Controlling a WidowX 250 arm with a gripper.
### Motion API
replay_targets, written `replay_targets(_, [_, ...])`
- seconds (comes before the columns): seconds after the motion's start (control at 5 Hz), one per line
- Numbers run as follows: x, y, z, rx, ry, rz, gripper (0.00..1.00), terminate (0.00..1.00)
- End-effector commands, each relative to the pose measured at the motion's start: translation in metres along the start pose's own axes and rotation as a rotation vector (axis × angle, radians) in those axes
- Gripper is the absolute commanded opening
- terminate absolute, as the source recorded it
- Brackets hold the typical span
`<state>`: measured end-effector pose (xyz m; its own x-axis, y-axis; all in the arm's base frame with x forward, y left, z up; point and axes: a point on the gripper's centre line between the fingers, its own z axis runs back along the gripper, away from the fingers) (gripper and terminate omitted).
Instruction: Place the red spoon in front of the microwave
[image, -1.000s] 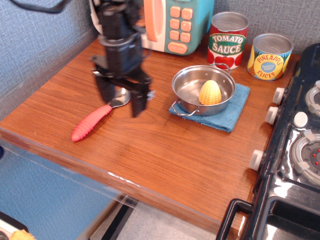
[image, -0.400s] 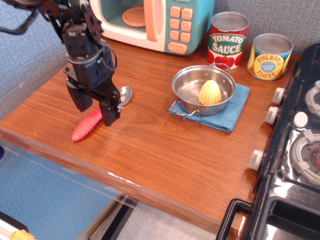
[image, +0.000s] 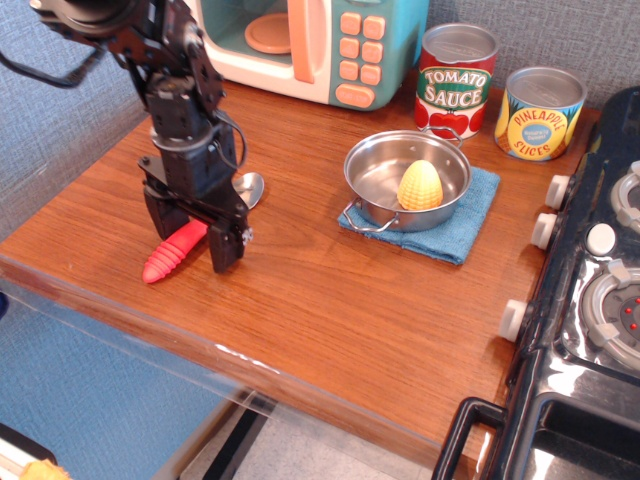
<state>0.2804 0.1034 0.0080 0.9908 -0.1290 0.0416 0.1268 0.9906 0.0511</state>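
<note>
One claw (image: 192, 243), its 2 fingers spread apart, straddles the red spoon (image: 190, 240) on the tabletop (image: 330, 310), well short of the microwave (image: 310, 45). Relative to that microwave, the spoon lies toward the tabletop's near edge and to the left, its long axis slanting from silver bowl, the nearer end, out to red handle tip. Nothing is clamped yet, by the look of it.

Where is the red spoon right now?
The red spoon lies on the wooden table's front-left part, between the open claw's fingers, left of the pot.
</note>
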Motion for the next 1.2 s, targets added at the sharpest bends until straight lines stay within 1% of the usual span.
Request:
replay_targets(0.0, [0.006, 0.003, 0.003, 0.020, -0.011, 0.008, 0.00, 0.00])
replay_targets(0.2, [0.006, 0.003, 0.002, 0.017, -0.005, 0.004, 0.00, 0.00])
replay_targets(0.4, [0.009, 0.000, 0.012, 0.010, -0.002, -0.006, 0.00, 0.00])
replay_targets(0.6, [0.031, -0.001, 0.046, -0.022, -0.066, -0.015, 0.00, 0.00])
replay_targets(0.8, [0.057, 0.022, 0.068, -0.006, -0.112, 0.031, 0.00, 0.00])
replay_targets(1.0, [0.069, 0.057, 0.068, 0.024, -0.108, 0.109, 0.00, 0.00])
